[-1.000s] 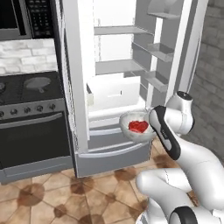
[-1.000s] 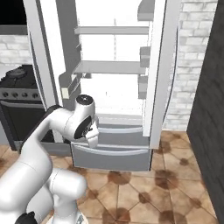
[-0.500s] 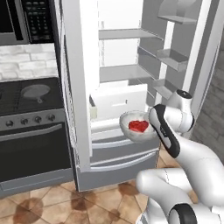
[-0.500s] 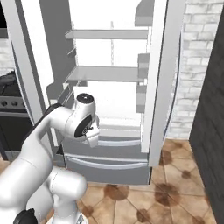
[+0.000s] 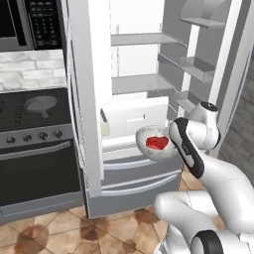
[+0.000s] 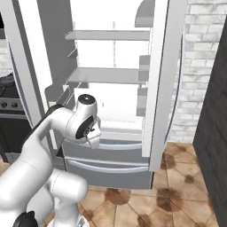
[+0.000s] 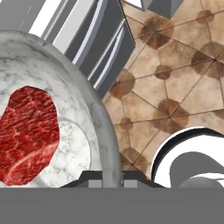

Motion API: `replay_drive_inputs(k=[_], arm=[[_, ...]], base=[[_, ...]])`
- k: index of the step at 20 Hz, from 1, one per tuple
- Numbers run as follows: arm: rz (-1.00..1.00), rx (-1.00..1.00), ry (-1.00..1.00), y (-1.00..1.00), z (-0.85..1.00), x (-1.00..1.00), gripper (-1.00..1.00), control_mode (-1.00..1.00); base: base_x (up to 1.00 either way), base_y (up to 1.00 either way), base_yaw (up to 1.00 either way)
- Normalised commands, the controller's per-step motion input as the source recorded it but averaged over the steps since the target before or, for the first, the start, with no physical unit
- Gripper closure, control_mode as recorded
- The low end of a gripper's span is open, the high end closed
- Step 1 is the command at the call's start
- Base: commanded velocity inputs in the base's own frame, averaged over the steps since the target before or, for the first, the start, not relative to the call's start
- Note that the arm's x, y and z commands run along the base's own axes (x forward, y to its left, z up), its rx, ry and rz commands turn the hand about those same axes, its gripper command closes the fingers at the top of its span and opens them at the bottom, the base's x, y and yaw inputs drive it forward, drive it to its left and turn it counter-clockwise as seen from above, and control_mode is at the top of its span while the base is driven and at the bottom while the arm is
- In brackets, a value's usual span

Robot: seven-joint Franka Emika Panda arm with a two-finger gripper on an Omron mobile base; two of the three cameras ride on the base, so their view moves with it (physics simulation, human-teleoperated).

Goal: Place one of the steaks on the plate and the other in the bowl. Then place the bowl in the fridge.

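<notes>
Red steak, one, in one grey bowl.
One pincer clamped on the bowl's rim, before one open fridge.

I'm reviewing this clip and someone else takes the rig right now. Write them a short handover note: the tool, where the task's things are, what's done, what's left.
Tool: shut on the rim of the bowl, holding it in the air in front of the open fridge, above the lower drawers.
Red steak: lying in the bowl.
Done: one steak is in the bowl and the fridge doors are open.
Left: move the bowl onto a grey shelf inside, set it down, release and back out. The plate and the other steak are not in sight here, so check that step.
</notes>
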Motion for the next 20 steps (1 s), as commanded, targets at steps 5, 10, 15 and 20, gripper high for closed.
replay_drive_inputs(k=[5, 10, 15, 20], arm=[[0.0, 0.0, 0.0, 0.0, 0.0, 0.0, 1.0, 1.0], [0.0, 0.0, 0.0, 0.0, 0.0, 0.0, 1.0, 1.0], [0.0, 0.0, 0.0, 0.0, 0.0, 0.0, 1.0, 1.0], [0.0, 0.0, 0.0, 0.0, 0.0, 0.0, 1.0, 1.0]], base=[[0.38, -0.35, 0.06], [0.27, -0.1, 0.02], [0.31, 0.0, 0.0], [0.54, -0.02, 0.0]])
